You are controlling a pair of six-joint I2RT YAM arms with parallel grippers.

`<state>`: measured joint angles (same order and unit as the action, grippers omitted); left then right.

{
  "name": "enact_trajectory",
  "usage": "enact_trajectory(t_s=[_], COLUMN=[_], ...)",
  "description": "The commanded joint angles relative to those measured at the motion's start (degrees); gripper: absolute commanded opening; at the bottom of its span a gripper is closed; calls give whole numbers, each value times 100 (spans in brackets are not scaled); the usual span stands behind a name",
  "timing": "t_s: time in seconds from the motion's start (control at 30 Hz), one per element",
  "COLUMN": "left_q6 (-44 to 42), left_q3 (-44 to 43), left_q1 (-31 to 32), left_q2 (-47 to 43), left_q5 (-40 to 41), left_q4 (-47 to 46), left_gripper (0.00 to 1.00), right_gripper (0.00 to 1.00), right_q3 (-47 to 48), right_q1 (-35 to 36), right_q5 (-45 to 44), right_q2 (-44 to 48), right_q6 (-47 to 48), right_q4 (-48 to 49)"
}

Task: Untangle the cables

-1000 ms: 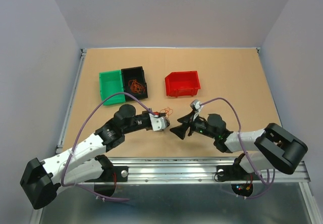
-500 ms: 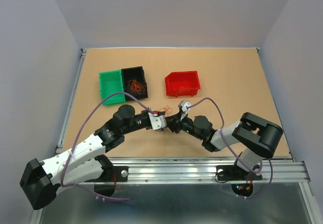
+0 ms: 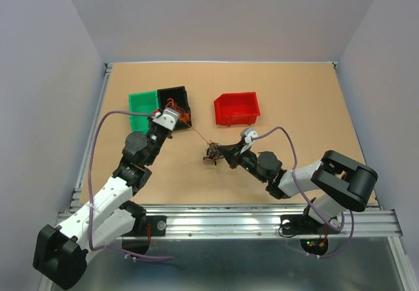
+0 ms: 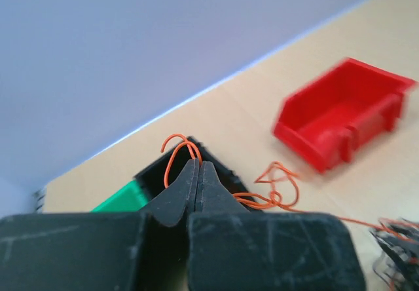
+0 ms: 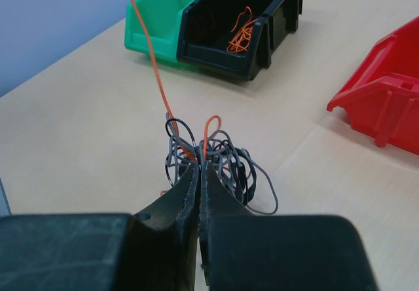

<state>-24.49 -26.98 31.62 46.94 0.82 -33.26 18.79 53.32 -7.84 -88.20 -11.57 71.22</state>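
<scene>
Nearest you, well to the right of the black bin (image 3: 171, 91) and closer to the arm bases, your right gripper (image 5: 198, 168) is pinched tight on the knot (image 5: 219, 156) of cables. It is a small clump of grey, black and orange loops, held in the air well above the table (image 3: 294, 101). Treat that hand as the anchor: hold it motionless, so the clump cannot lift or swing toward the bin.

From the knot one orange strand (image 5: 154, 65) runs up and away, taut, toward the bin's front right corner. There your left gripper (image 4: 198, 165) has its jaws closed on that strand, with a short orange loop poking out past the tips (so the grip is near the wire's end, not at it). Draw this hand along the line the strand makes, away from the knot and over the bin, slowly. I judge a straight, steady pull will slide the strand out through the loops, while a sideways tug or a jerk would more likely cinch them. If the clump starts to deform or rise, ease off and re-grip the knot elsewhere rather than hauling harder.

Farther on, the black bin holds other loose orange wires (image 3: 178, 112), so it looks the right place to release the freed strand. The green bin (image 3: 143, 102) touches its left side, and the red bin (image 3: 236, 115) stands apart to its right.
</scene>
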Motion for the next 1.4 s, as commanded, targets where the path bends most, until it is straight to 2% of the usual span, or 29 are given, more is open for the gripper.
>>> enact_trajectory(t_s=[0.0, 0.4, 0.63, 0.87, 1.0, 1.03, 1.13, 1.2, 1.23, 1.3, 1.37], left_q6=[760, 946, 1183, 1500, 1631, 1553, 1184, 1262, 1306, 1089, 772], left_q3=[123, 176, 35, 272, 395, 422, 308, 124, 88, 88, 123], left_q1=[-690, -850, -1043, -1561, -1623, -1624, -1615, -1615, -1615, -1615, -1615], left_q2=[-334, -528, -220, -457, -537, -537, -361, -256, -151, -97, -167], left_q5=[1000, 1657, 3518, 4215, 3262, 2092, 118, 364, 923, 886, -839], left_q4=[-1245, -1438, -1859, -2570, -2328, -2248, -1747, -1527, -1535, -1483, -1098], left_gripper=[0, 0, 0, 0, 0, 0, 0, 0, 0, 0, 3], right_gripper=[2, 1, 0, 1, 0, 1, 1, 1, 1, 1, 1], right_q3=[-129, -305, -463, -481, -472, -472, -464, -472, -490, -516, -534], right_q1=[29, 29, 29, 29, 29, 29, 29, 21, 29, 29, 29], right_q5=[-201, -139, -358, -588, -456, -421, -280, -332, -411, -386, -263], right_q2=[128, 391, 708, 787, 787, 796, 805, 840, 892, 945, 1041], right_q6=[41, 182, 252, 261, 287, 287, 287, 287, 287, 305, 305], right_q4=[384, 314, 138, 24, 6, 6, -3, -38, -82, -126, -170])
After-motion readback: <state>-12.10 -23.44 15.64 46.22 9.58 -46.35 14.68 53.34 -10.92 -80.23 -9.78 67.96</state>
